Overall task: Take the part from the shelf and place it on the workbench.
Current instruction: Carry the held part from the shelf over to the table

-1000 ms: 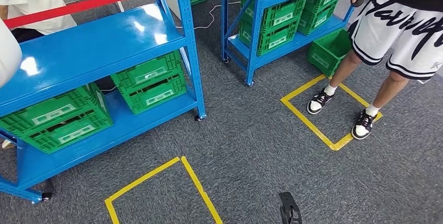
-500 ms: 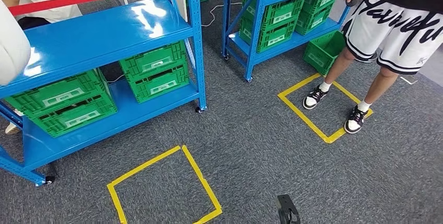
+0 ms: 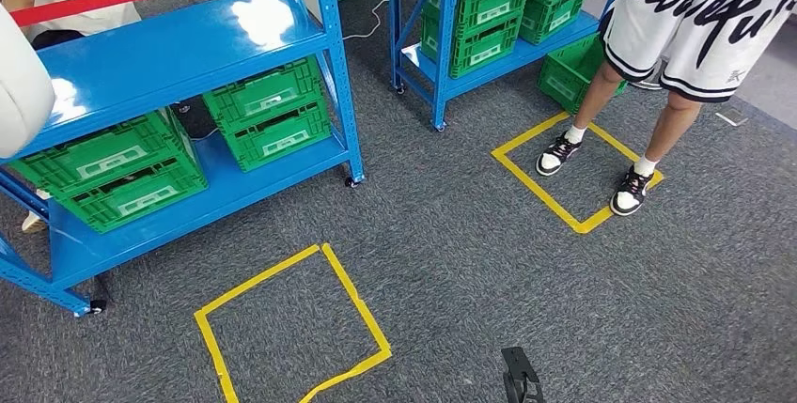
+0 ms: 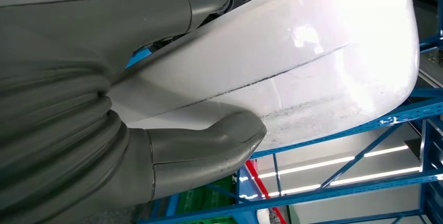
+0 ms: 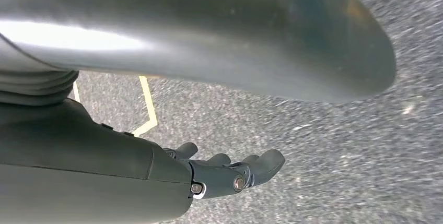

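Carrying is, as I judge it, the step in hand: the left hand [image 4: 156, 161] grips a large white part [image 4: 292, 72], smooth and rounded, with a thin dark seam along it. In the left wrist view the thick grey thumb presses on the shell of the part and blue shelf beams show behind it. In the head view the same white part [image 3: 23, 93] appears at the left edge of the frame, in the upper left, in front of the top board of the near blue shelf [image 3: 169, 55]. So the part is off the shelf and held up by the robot.

The right hand [image 5: 230, 174] hangs over the grey carpet [image 3: 526, 271] with nothing in it; its dark fingers are only loosely bent and apart.

On the floor a yellow tape square [image 3: 291, 328] lies at the lower centre of the head view. A second yellow square [image 3: 564, 187] lies at the right of centre, and a person [image 3: 695, 18] in white shorts stands with one shoe inside it and the other on its tape. Green crates [image 3: 268, 121] sit on the lower boards of the near shelf and of the far blue shelf [image 3: 470, 8] at the top centre.

No workbench is to be seen here. The next move calls, I think, for walking or turning until the workbench comes in sight, with a firm hold on the slippery-looking part, and well apart from the person and the shelf posts.
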Controlling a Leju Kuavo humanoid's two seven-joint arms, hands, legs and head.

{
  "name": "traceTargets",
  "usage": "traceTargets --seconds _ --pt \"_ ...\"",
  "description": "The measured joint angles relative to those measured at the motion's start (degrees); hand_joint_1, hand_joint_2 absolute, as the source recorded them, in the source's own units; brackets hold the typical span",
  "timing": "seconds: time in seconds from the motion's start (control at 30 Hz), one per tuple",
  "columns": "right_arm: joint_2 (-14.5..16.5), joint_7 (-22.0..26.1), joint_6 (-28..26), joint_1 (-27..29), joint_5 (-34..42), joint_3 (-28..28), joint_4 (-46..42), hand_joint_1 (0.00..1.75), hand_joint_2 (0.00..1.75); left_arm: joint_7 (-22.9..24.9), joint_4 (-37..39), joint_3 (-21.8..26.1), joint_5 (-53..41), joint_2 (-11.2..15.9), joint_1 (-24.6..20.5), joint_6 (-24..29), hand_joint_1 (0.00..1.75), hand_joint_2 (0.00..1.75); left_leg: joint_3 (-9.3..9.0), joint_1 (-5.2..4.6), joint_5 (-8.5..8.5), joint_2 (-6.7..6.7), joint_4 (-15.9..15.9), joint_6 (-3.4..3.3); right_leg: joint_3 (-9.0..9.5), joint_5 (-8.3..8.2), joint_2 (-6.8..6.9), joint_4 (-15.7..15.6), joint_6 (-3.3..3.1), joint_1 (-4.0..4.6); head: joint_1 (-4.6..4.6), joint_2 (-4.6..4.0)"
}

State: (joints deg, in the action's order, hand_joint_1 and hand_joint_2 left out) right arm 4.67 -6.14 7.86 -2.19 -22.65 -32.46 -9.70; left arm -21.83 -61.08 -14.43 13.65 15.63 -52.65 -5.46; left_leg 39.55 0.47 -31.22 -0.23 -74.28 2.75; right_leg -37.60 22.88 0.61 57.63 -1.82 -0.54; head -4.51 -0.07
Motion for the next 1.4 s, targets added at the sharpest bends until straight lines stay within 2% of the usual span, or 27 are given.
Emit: traceTargets --seconds 0.07,0.13,0.17,0.23,0.27,0.3,0.33,0.4,0.43,0.47,0.5,0.53,0.57,0.63,0.67,0.7,0.77,0.8,0.9,0.97,1.0,1.03,1.1,1.17,1.3,1.33,1.4 --pt "0.0 0.0 0.0 0.0 0.0 0.0 0.0 0.00 0.00 0.0 -0.2 0.0 0.0 0.1 0.0 0.0 1.75 1.75 -5.74 0.11 1.87 0.01 6.3 0.00 -1.65 -1.32 0.02 0.3 0.47 -0.05 -0.01 0.00" --pt "0.0 0.0 0.0 -0.1 0.0 0.0 0.0 0.00 0.00 0.1 -0.7 0.0 0.0 0.2 -0.1 0.1 1.75 1.75 -11.22 -0.08 0.28 -0.03 14.2 -0.59 -2.56 -2.58 0.00 0.5 1.13 0.01 -0.04 0.01" --pt "0.0 0.0 -0.1 -0.1 0.0 0.0 0.0 0.00 0.00 0.1 -0.9 0.0 0.0 0.3 -0.1 0.1 1.75 1.75 -12.36 -0.27 -0.65 -0.04 16.4 -1.06 -2.75 -3.23 -0.02 0.4 1.50 0.04 0.00 0.02" --pt "0.0 0.0 -0.1 0.1 -0.1 0.0 0.0 0.00 0.00 0.2 -1.0 0.0 0.1 0.3 0.0 0.2 1.75 1.75 -11.74 -0.36 -0.15 0.07 17.1 -2.26 -3.00 -4.47 -0.06 -0.1 2.24 -0.05 0.17 0.02" --pt "0.0 0.0 -0.1 0.1 -0.1 0.0 0.0 0.00 0.00 0.3 -1.0 0.0 0.1 0.3 0.0 0.2 1.75 1.75 -11.23 -0.29 0.53 0.18 17.1 -2.83 -3.38 -3.83 -0.13 0.2 2.61 -0.11 0.26 0.01" --pt "0.1 0.0 -0.1 0.2 -0.1 0.0 0.0 0.00 0.00 0.3 -0.9 0.0 0.1 0.3 0.0 0.2 1.75 1.75 -10.55 -0.17 1.33 0.29 17.2 -3.34 -3.97 -1.95 -0.22 1.4 2.95 -0.18 0.24 0.01" --pt "0.1 0.0 -0.1 0.2 -0.1 0.0 0.0 0.00 0.00 0.3 -0.9 0.0 0.1 0.3 0.1 0.2 1.75 1.75 -9.74 -0.08 2.19 0.39 17.2 -3.69 -4.77 1.02 -0.30 3.9 3.23 -0.28 0.25 0.01" --pt "0.1 0.0 -0.1 0.1 -0.2 0.0 0.0 0.00 0.00 0.4 -0.9 -0.1 0.1 0.3 0.1 0.2 1.75 1.75 -7.73 -0.13 3.75 0.40 17.0 -3.97 -6.38 7.30 -0.40 11.5 3.69 -0.30 0.09 0.01" --pt "0.1 0.0 -0.2 0.1 -0.2 0.0 0.0 0.00 0.00 0.5 -0.9 -0.1 0.1 0.3 0.1 0.2 1.75 1.75 -6.63 -0.15 4.48 0.38 16.9 -3.95 -6.79 8.34 -0.41 15.2 3.82 -0.31 0.08 0.01" --pt "0.1 0.0 -0.2 0.1 -0.3 0.0 0.0 0.00 0.00 0.5 -0.9 -0.1 0.1 0.3 0.2 0.2 1.75 1.75 -5.52 -0.15 5.18 0.36 16.8 -3.89 -6.70 7.65 -0.41 17.9 3.87 -0.31 0.07 0.01" --pt "0.1 0.0 -0.2 0.1 -0.4 0.0 0.0 0.00 0.00 0.6 -0.9 -0.1 0.0 0.3 0.2 0.1 1.75 1.75 -4.45 -0.15 5.83 0.35 16.7 -3.76 -5.93 5.79 -0.42 19.0 3.83 -0.32 0.07 0.00" --pt "0.1 0.0 -0.3 0.1 -0.5 0.0 0.0 0.00 0.00 0.5 -0.9 -0.1 0.0 0.4 0.3 0.0 1.75 1.75 -3.46 -0.14 6.48 0.34 16.5 -3.57 -4.20 3.80 -0.42 18.0 3.71 -0.33 0.05 0.00" --pt "0.1 0.0 -0.3 0.1 -0.6 0.0 0.0 0.00 0.00 0.5 -0.9 -0.1 -0.1 0.5 0.4 0.0 1.75 1.75 -2.65 -0.16 7.02 0.34 16.2 -3.32 -1.23 3.30 -0.45 14.9 3.52 -0.32 0.05 0.00" --pt "0.1 0.0 -0.3 -0.1 -0.6 0.0 0.0 0.00 0.00 0.4 -1.1 -0.1 -0.3 0.7 0.4 -0.1 1.75 1.75 -1.59 -0.31 7.80 0.39 15.5 -2.73 5.59 6.26 -0.55 5.9 2.79 -0.10 0.01 0.00" --pt "0.1 0.1 -0.3 -0.2 -0.6 0.0 0.0 0.00 0.00 0.3 -1.1 -0.1 -0.3 0.8 0.3 -0.1 1.75 1.75 -1.37 -0.40 8.14 0.44 15.4 -2.38 7.82 8.07 -0.60 2.6 2.37 0.01 -0.01 0.00" --pt "0.1 0.1 -0.3 -0.2 -0.6 0.0 0.0 0.00 0.00 0.3 -1.1 -0.1 -0.4 0.9 0.3 -0.1 1.75 1.75 -1.27 -0.43 8.51 0.49 15.3 -2.02 8.69 8.94 -0.61 0.9 1.92 0.13 -0.02 0.01" --pt "0.2 0.0 -0.3 -0.1 -0.7 0.0 0.0 0.00 0.00 0.2 -1.1 -0.1 -0.4 1.0 0.3 -0.1 1.75 1.75 -0.95 -0.28 8.67 0.50 15.2 -1.33 8.39 8.47 -0.50 0.6 0.98 0.02 0.00 0.01" --pt "0.2 0.1 -0.3 0.0 -0.7 0.0 0.0 0.00 0.00 0.3 -1.0 -0.1 -0.4 1.1 0.3 -0.1 1.75 1.75 -0.42 -0.17 7.62 0.47 14.1 -1.04 8.15 8.05 -0.40 0.5 0.51 -0.02 0.07 0.02" --pt "0.2 0.4 -0.2 0.0 -0.8 0.0 0.0 0.00 0.00 0.3 -0.8 -0.1 -0.4 1.3 0.4 -0.1 1.75 1.75 3.02 -0.03 1.38 0.41 4.7 -0.36 7.03 6.93 -0.24 0.5 -0.25 0.02 0.24 0.01" --pt "0.2 0.7 -0.2 0.1 -1.0 0.0 0.0 0.00 0.00 0.3 -0.5 -0.1 -0.4 1.3 0.8 0.0 1.75 1.75 4.16 -0.02 -0.22 0.41 -0.2 -0.26 6.31 6.41 -0.21 0.6 -0.33 0.16 0.23 0.00" --pt "0.2 0.8 -0.2 0.1 -1.1 0.0 0.0 0.00 0.00 0.3 -0.4 -0.1 -0.5 1.3 0.9 0.1 1.75 1.75 3.20 -0.04 0.50 0.40 0.3 -0.39 6.04 6.22 -0.21 0.7 -0.31 0.23 0.23 0.01" --pt "0.2 0.9 -0.1 0.1 -1.1 0.0 0.0 0.00 0.00 0.3 -0.4 -0.1 -0.5 1.3 1.0 0.2 1.75 1.75 1.16 -0.08 1.89 0.40 3.0 -0.66 5.86 6.09 -0.21 0.7 -0.28 0.31 0.23 0.01" --pt "0.3 1.0 0.0 0.1 -1.3 0.0 0.0 0.00 0.00 0.2 -0.4 -0.1 -0.6 1.4 1.0 0.4 1.75 1.75 -4.02 -0.37 3.84 0.40 10.8 -1.41 5.61 5.92 -0.21 0.9 -0.09 0.41 0.21 0.01" --pt "0.3 1.1 0.3 0.1 -1.5 0.0 0.0 0.00 0.00 0.1 -0.6 0.0 -0.7 1.6 0.9 0.6 1.75 1.75 -6.63 -0.78 3.91 0.39 15.2 -1.91 5.35 5.67 -0.17 1.0 0.40 0.42 0.21 0.01" --pt "0.4 1.9 0.8 0.1 -1.9 0.0 0.0 0.00 0.00 0.0 -0.8 0.0 -1.1 1.8 0.9 0.7 1.75 1.75 -6.68 -0.50 4.53 0.04 16.6 -2.98 4.69 6.12 -0.08 1.8 1.73 0.51 0.13 0.01" --pt "0.4 2.1 0.9 0.0 -1.9 0.0 0.0 0.00 0.00 0.0 -0.9 0.0 -1.2 1.9 0.9 0.7 1.75 1.75 -6.62 -0.30 4.83 -0.04 16.9 -3.34 3.79 7.33 -0.17 3.7 2.09 0.47 0.09 0.01" --pt "0.4 2.3 1.0 0.1 -2.0 0.0 0.0 0.00 0.00 0.0 -1.0 0.0 -1.3 1.9 1.0 0.7 1.75 1.75 -6.19 -0.21 5.15 -0.27 16.9 -3.72 0.55 10.92 -0.32 10.5 2.65 0.17 0.02 0.01"
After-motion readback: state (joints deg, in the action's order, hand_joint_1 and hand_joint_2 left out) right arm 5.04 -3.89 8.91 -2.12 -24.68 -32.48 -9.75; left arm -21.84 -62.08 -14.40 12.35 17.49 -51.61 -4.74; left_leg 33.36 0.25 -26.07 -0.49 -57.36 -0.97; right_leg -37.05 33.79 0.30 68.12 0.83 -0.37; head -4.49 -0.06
